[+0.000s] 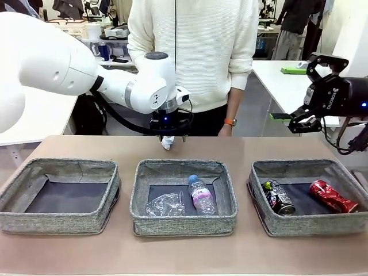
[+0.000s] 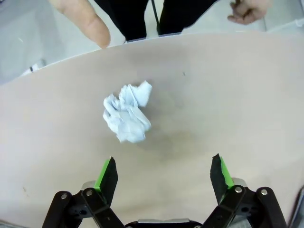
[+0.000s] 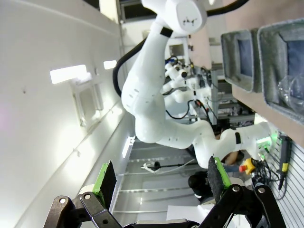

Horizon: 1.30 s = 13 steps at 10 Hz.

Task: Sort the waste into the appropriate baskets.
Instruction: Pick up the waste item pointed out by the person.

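A white paper wad [image 1: 167, 142] [image 2: 126, 114] lies on the table at its far side, behind the middle basket [image 1: 184, 225]. My left gripper [image 1: 171, 132] [image 2: 164, 173] hangs open just above it, and the wad sits a little ahead of the gap between the green pads. The middle basket holds a clear bottle [image 1: 201, 195] with a blue cap and crumpled clear plastic [image 1: 165, 205]. In the right basket [image 1: 310, 225] lie a dark can [image 1: 279, 197] and a red crushed can [image 1: 333, 195]. The left basket [image 1: 57, 223] has nothing in it. My right gripper [image 1: 302, 98] [image 3: 161, 183] is raised at the right, open and holding nothing.
A person in a white sweater [image 1: 195, 52] stands at the far edge, with a hand [image 2: 249, 10] and a fingertip [image 2: 88, 21] just beyond the table. A white side table [image 1: 287, 80] stands behind my right gripper. Bare tabletop runs along the front of the baskets.
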### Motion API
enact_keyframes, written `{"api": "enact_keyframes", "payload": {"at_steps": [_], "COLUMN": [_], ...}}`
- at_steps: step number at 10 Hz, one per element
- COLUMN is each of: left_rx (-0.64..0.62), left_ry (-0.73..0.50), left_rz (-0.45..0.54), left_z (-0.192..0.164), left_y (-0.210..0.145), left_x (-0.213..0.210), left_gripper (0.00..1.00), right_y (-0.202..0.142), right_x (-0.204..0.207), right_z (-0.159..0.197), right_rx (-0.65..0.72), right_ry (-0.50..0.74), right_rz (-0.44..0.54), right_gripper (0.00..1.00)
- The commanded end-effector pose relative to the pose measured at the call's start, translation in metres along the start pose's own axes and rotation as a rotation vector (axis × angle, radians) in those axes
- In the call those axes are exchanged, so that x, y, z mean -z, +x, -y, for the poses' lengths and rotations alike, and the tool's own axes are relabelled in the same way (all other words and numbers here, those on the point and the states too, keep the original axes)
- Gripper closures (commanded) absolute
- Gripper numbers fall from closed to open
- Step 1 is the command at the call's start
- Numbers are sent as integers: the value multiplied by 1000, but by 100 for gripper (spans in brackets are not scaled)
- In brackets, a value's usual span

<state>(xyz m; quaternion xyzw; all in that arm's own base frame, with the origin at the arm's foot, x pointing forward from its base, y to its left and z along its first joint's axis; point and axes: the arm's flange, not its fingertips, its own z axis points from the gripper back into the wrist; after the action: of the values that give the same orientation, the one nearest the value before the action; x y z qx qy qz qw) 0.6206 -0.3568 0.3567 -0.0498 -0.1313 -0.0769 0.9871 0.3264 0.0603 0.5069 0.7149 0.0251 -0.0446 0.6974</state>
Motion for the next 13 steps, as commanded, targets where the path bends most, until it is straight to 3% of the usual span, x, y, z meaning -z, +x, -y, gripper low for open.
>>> {"api": "enact_keyframes", "payload": {"at_steps": [1,3,9,10,11,12,13], "left_rx": [-73,-72,-114,-106,-109,-106,-104], "left_ry": [-36,-29,50,71,68,69,73], "left_rz": [100,159,165,154,152,154,152], "left_z": [-10,-16,-26,-27,-28,-28,-28], "left_y": [10,15,18,16,15,13,13], "left_x": [15,28,44,44,44,45,45], "left_gripper": [0,0,0,58,60,100,100], "right_y": [1,1,1,1,1,1,1], "right_x": [2,2,2,2,2,2,2], "right_z": [-3,-3,-3,-3,-3,-3,-3], "right_rx": [-7,-7,-7,-7,-7,-7,-7], "right_ry": [28,28,28,28,28,28,28], "right_rz": [2,2,2,2,2,2,2], "right_gripper": [0,0,0,0,0,0,0]}}
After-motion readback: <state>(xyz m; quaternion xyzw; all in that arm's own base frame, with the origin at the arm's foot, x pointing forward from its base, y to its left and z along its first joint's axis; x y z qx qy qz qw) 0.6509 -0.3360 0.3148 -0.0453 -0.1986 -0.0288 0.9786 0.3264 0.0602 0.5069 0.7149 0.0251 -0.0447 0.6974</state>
